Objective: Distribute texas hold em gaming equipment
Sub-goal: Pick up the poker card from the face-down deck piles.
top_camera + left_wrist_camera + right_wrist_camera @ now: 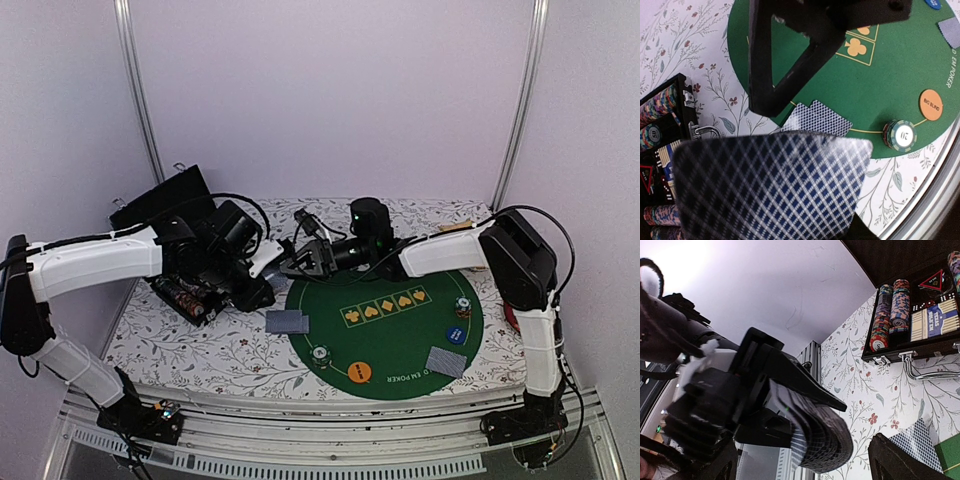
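My left gripper (270,262) is shut on a bent deck of blue-backed cards (770,185), held above the left edge of the green poker mat (400,330). In the right wrist view the deck (832,440) sits between the left gripper's black jaws. My right gripper (305,257) is open and empty, facing the deck, its fingers (900,460) on either side of it. Two cards (287,322) lie at the mat's left edge, another pair (447,361) at front right. Chip stacks (320,354) (462,307), an orange disc (360,372) and a blue disc (456,335) lie on the mat. No white disc shows.
An open black case (190,290) with rows of chips stands left of the mat under the left arm; it also shows in the right wrist view (910,315). The floral tablecloth (220,350) surrounds the mat. A red thing (512,318) peeks out behind the right arm.
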`<state>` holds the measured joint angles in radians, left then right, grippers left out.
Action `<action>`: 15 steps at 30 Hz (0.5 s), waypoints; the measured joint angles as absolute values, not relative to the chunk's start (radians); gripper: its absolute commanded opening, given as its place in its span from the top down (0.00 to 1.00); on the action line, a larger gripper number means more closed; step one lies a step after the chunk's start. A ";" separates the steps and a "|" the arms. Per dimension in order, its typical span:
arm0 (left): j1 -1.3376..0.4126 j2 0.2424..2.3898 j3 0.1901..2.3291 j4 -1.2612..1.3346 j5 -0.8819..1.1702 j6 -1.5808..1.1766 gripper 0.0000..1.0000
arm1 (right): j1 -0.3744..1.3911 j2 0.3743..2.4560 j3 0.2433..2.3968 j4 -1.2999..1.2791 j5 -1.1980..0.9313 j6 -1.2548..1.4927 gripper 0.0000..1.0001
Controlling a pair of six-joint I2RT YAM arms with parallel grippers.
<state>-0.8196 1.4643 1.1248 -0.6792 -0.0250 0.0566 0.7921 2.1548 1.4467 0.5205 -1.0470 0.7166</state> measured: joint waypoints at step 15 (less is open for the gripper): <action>-0.820 1.464 1.127 -0.678 0.000 0.056 0.59 | 0.812 2.258 1.540 0.575 -0.978 0.801 0.25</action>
<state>-0.8196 1.4643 1.1271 -0.6777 -0.0002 0.0559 0.8116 2.2578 1.5402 0.5755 -0.9775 0.8013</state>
